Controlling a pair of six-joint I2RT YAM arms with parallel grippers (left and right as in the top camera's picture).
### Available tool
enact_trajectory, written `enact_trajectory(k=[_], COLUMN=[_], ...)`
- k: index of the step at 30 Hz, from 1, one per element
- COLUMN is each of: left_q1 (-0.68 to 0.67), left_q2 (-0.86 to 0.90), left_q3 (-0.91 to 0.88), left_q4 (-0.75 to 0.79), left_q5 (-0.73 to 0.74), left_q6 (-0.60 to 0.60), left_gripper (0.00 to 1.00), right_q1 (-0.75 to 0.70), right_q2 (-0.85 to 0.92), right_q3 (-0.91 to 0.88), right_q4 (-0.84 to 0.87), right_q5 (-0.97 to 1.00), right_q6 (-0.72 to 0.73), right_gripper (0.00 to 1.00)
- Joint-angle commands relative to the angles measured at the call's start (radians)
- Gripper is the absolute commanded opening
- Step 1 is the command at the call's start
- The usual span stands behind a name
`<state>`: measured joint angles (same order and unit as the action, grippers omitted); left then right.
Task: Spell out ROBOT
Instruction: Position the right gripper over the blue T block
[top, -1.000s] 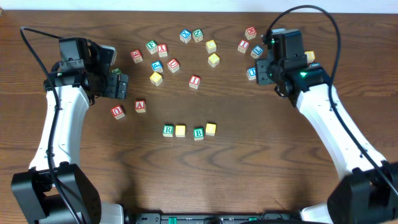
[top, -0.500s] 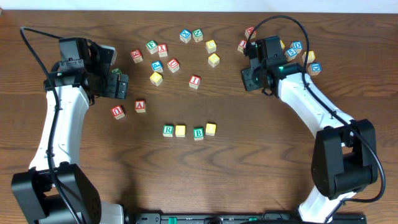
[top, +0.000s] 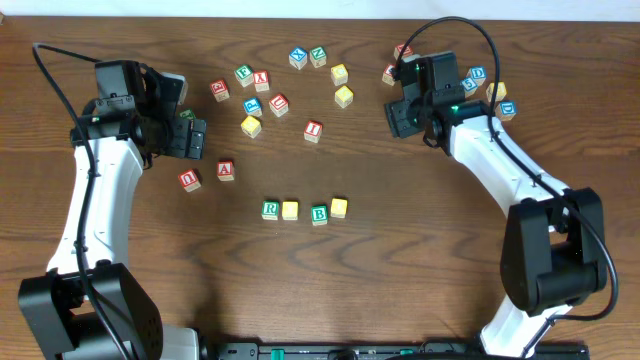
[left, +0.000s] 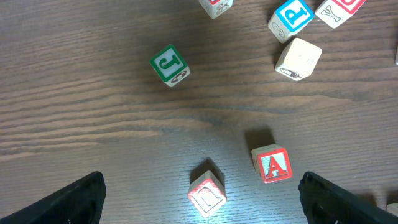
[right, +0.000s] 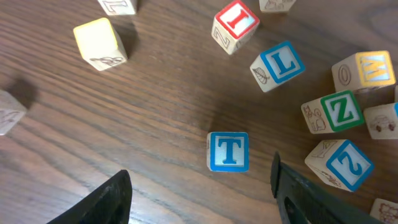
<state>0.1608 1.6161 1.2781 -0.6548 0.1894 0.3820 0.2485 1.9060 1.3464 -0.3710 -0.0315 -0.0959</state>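
Right gripper, jaws spread wide and empty, hangs over the small blue-bordered wooden T cube, which lies just ahead between its fingers, far from the left gripper and well apart from the row of 4 wooden cubes.

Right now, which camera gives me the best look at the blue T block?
The right wrist view: the T block lies face up, its letter sharp, just ahead of the open right gripper. Overhead, that arm's wrist hides it. The left wrist view does not show it.
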Motion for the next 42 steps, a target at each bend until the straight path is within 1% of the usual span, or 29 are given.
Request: enact_trajectory(k=[1, 11, 15, 17, 20, 22, 26, 27, 31, 36, 42], left_q1=[-0.001, -0.001, -0.001, -0.001, -0.001, -0.001, -0.001, -0.001, -0.001, -0.001, -0.001], left_q2=[0.011, 0.011, 0.011, 0.011, 0.011, 0.011, 0.011, 0.011, 0.011, 0.011, 0.011], left_q3=[0.022, 0.022, 0.022, 0.022, 0.022, 0.022, 0.022, 0.022, 0.022, 0.022, 0.022], left_q4=[-0.003, -0.003, -0.003, -0.003, -0.003, -0.003, -0.003, -0.003, -0.003, -0.003, -0.003], left_q5=[0.012, 0.012, 0.012, 0.012, 0.012, 0.012, 0.012, 0.012, 0.012, 0.012, 0.012], left_q6=[0.006, 0.006, 0.006, 0.006, 0.006, 0.006, 0.006, 0.006, 0.006, 0.006, 0.006], left_gripper=[0.98, 0.98, 0.98, 0.98, 0.98, 0.97, 0.98, 0.98, 0.98, 0.98, 0.98], right_q1=[-0.016, -0.023, -0.023, -0.024, -0.028, -0.028, -0.028, -0.028, -0.029, -0.032, -0.048], right_q2=[0.037, 0.099, 0.112, 0.123, 0.158, 0.196, 0.272, 0.281, 0.289, 0.289, 0.289], right_q3=[0.016, 0.029, 0.034, 0.056, 0.131, 0.206, 0.346, 0.359, 0.367, 0.367, 0.367], right_q4=[0.009, 0.027, 0.043, 0.027, -0.04, -0.104, -0.219, -0.227, -0.232, -0.249, -0.277], right_q5=[-0.002, 0.014, 0.014, 0.023, 0.032, 0.051, 0.055, 0.055, 0.055, 0.077, 0.077], right_q6=[-0.013, 0.022, 0.025, 0.038, 0.039, 0.039, 0.04, 0.044, 0.058, 0.084, 0.118], right_gripper=[0.68, 0.66, 0.69, 0.69, 0.68, 0.64, 0.49, 0.48, 0.49, 0.57, 0.61])
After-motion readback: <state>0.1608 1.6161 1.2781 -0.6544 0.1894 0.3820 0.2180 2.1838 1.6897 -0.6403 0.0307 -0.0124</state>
